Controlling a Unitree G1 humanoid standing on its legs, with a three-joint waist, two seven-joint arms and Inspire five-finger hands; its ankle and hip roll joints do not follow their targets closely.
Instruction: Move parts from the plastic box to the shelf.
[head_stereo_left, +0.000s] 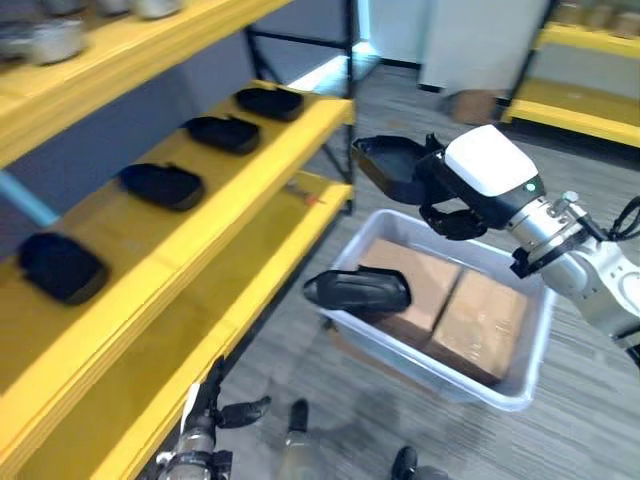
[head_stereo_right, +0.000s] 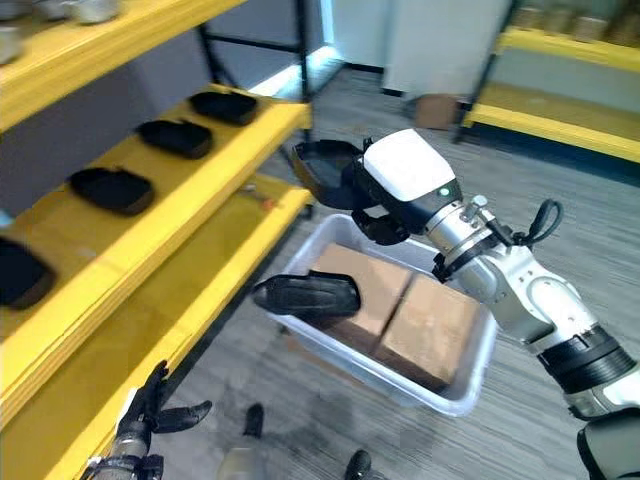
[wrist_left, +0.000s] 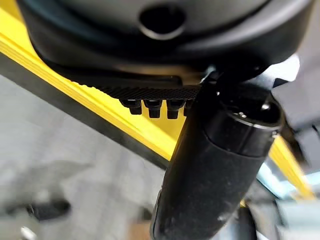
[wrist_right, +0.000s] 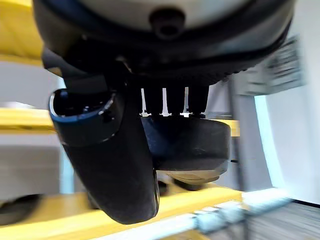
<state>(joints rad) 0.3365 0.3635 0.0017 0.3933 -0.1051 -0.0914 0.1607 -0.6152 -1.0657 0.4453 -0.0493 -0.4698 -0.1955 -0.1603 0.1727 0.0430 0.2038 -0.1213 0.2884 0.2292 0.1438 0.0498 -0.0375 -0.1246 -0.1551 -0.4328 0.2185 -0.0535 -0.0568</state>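
The right hand (head_stereo_left: 455, 195), fingers and thumb curled round a black shallow moulded plastic part (head_stereo_left: 388, 163), held it in the air above the clear plastic box (head_stereo_left: 520, 370), its long axis pointing toward the yellow shelf (head_stereo_left: 300, 135). A second black part (head_stereo_left: 358, 291) lay across the box's near rim beside two brown cardboard cartons (head_stereo_left: 455, 305). Four more black parts (head_stereo_left: 160, 185) sat in a row on the shelf. The left hand (head_stereo_right: 150, 415) hung below the shelf with relaxed fingers.
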